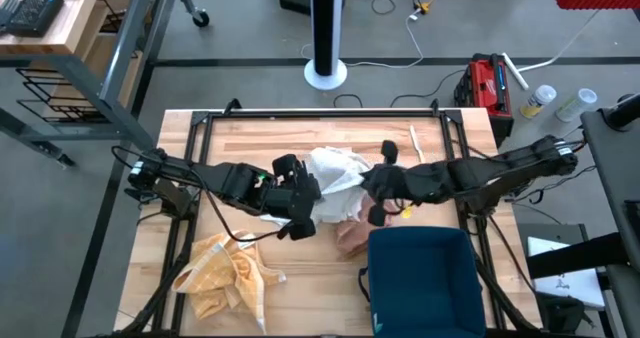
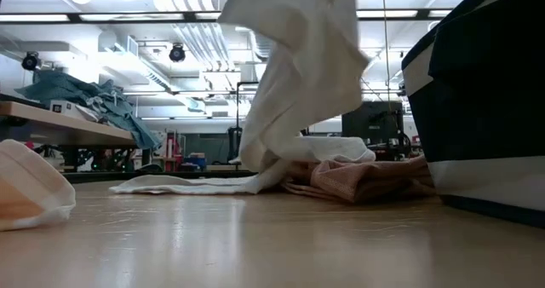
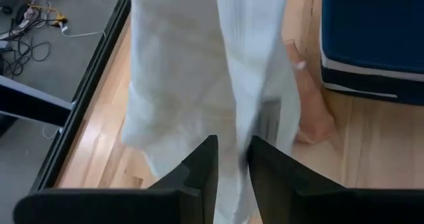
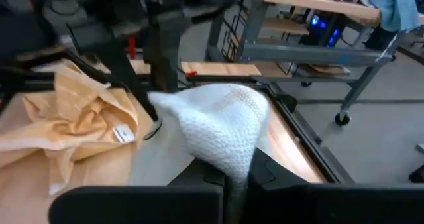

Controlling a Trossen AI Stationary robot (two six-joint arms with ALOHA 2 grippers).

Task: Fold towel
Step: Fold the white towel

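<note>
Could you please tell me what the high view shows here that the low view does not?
Only the high view shows both arms: the left gripper and the right gripper meet at the white towel at mid-table, and a crumpled yellow towel lies on the table's left near corner. Only the low view shows the white towel hanging from above with its lower end trailing on the table. Both show the white towel, a pink cloth beside it and the dark blue bin.

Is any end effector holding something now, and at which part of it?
The right end effector is shut on a bunched part of the white towel, lifting it. Whether the left end effector grips it cannot be told.
</note>
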